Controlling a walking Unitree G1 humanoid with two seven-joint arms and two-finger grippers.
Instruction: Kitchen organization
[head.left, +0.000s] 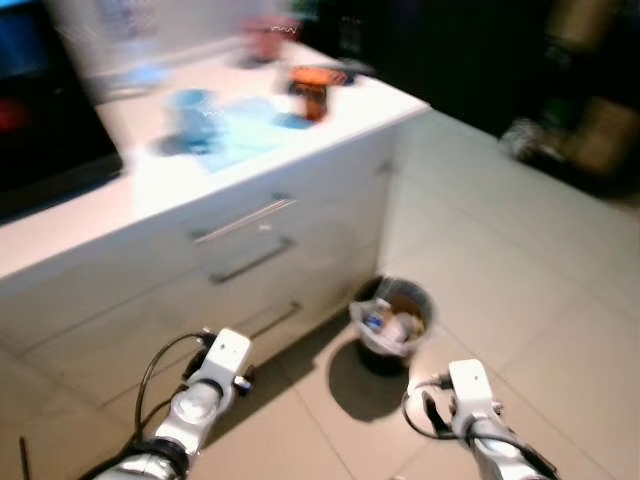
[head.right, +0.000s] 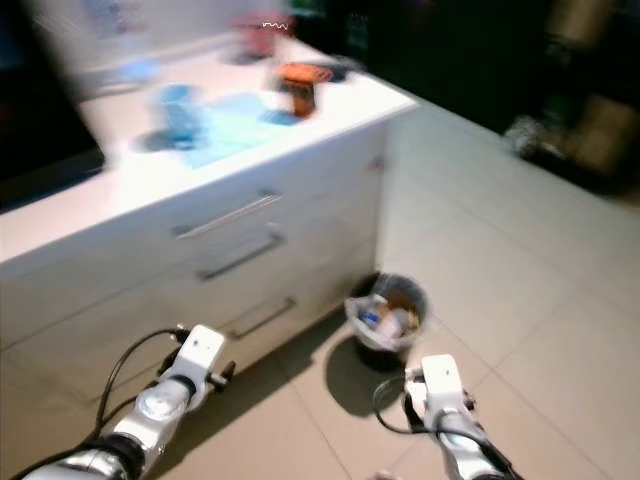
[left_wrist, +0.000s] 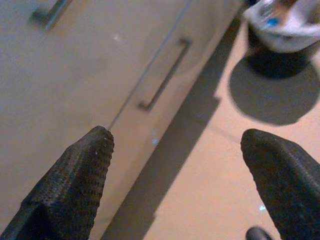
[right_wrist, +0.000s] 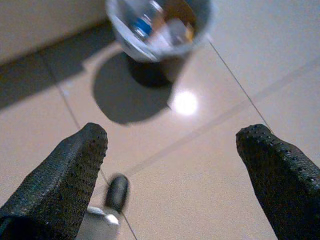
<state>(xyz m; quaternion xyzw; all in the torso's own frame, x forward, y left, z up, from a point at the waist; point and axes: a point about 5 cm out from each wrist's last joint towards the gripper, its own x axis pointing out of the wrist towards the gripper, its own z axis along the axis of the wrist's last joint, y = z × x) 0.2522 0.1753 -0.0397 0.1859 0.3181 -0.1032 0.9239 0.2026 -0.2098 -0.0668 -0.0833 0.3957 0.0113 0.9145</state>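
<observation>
Beyond the spread right pincer (right_wrist: 172, 145) stands the bin (right_wrist: 160, 25).

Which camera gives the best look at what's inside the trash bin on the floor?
The right wrist view: it looks down into the trash bin, so the white liner and packaging inside show. The left wrist view catches one edge of the bin at a corner. Both eye views show the whole bin beside the drawers, small and blurred.
</observation>
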